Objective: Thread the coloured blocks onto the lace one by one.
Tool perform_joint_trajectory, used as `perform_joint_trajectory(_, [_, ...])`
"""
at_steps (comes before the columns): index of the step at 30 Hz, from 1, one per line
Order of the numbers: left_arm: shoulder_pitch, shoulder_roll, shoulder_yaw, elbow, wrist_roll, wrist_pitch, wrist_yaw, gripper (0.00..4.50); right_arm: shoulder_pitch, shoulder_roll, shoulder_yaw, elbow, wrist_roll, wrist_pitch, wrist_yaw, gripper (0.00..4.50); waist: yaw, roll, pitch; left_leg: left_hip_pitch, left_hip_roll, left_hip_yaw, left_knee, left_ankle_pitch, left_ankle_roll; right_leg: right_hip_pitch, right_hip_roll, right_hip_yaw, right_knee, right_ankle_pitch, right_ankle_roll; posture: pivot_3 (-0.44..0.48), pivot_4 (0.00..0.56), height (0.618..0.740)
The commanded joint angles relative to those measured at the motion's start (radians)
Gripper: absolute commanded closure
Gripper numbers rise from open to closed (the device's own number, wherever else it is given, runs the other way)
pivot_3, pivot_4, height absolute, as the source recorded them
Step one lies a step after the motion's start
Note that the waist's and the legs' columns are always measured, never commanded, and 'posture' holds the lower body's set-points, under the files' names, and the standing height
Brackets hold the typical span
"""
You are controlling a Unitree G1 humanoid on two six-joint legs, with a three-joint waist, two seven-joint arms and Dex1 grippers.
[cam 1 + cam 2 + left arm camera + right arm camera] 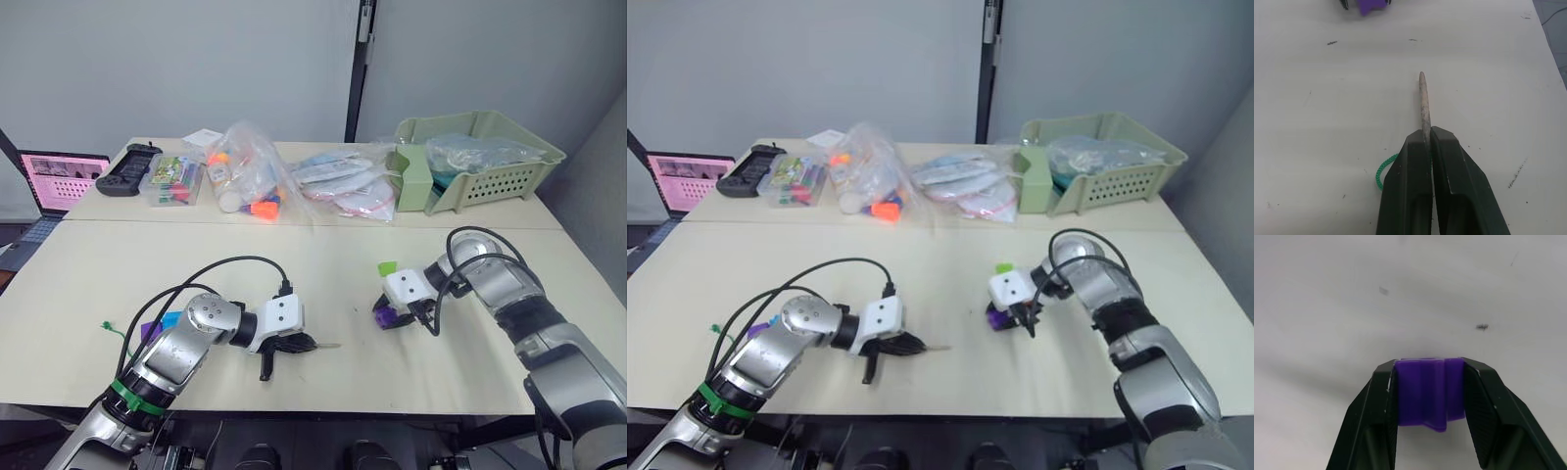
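A pale surface [323,284] stands before a grey wall; along its far edge lie a laptop [61,181], clear bags of toys [250,176] and a green basket [490,157]. Near the front left, the left tool [299,345] has its fingers pressed together on the lace [1424,105], pinching its stiff pale tip, which juts out beyond them towards the right; a green loop of string curls beside the fingers. To the right, the right tool [400,315] clamps a purple block [1430,391] between its two fingers, low over the surface. A lime green block [388,267] sits just beyond that tool. Behind the left arm lie a blue block [172,319] and another purple block [150,333], with the lace's green end trailing to their left.
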Motion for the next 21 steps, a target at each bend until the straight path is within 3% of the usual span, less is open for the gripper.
perform_joint_trajectory(1, [-0.011, 0.007, 0.02, -0.03, -0.012, -0.004, 0.002, 4.5, 0.119, -0.066, -0.065, -0.341, 0.089, 0.303, -0.011, 3.15, 0.007, 0.0, 0.0, 0.0, 0.0, -0.001, 0.0, 0.0, 0.0, 0.0, 0.0, -0.001, 0.001, 0.0, 0.0, 0.0, 0.15, 0.74])
perform_joint_trajectory(4, [-0.029, 0.008, 0.015, -0.039, 0.001, 0.006, 0.011, 4.5, 0.23, -0.07, -0.094, -0.643, 0.12, 0.629, -0.123, 3.15, 0.017, 0.001, 0.0, -0.001, 0.0, -0.001, 0.0, 0.0, 0.0, -0.001, -0.001, -0.001, 0.0, 0.0, 0.0, 0.0, 0.15, 0.74])
perform_joint_trajectory(8, [-0.065, 0.001, 0.01, -0.073, -0.007, 0.062, 0.019, 4.5, 0.296, -0.043, -0.074, -0.814, 0.073, 0.858, -0.279, 3.15, 0.018, 0.001, 0.0, -0.001, 0.0, 0.0, 0.002, 0.0, -0.001, -0.001, 0.001, 0.0, 0.0, 0.0, 0.0, 0.0, 0.15, 0.74])
perform_joint_trajectory(19, [-0.071, 0.034, -0.012, -0.108, -0.002, 0.097, -0.008, 4.5, 0.351, -0.018, 0.039, -0.763, -0.015, 0.898, -0.461, 3.15, 0.017, -0.001, -0.001, 0.001, 0.001, 0.001, 0.006, 0.0, -0.001, 0.002, 0.002, -0.001, -0.001, -0.001, 0.001, 0.0, 0.15, 0.74])
perform_joint_trajectory(21, [-0.073, 0.039, -0.015, -0.107, 0.001, 0.093, -0.011, 4.5, 0.362, -0.017, 0.025, -0.773, 0.001, 0.881, -0.468, 2.11, 0.017, -0.002, -0.001, 0.002, 0.002, 0.001, 0.006, 0.0, -0.001, 0.003, 0.003, -0.001, -0.001, -0.001, 0.001, 0.0, 0.15, 0.74])
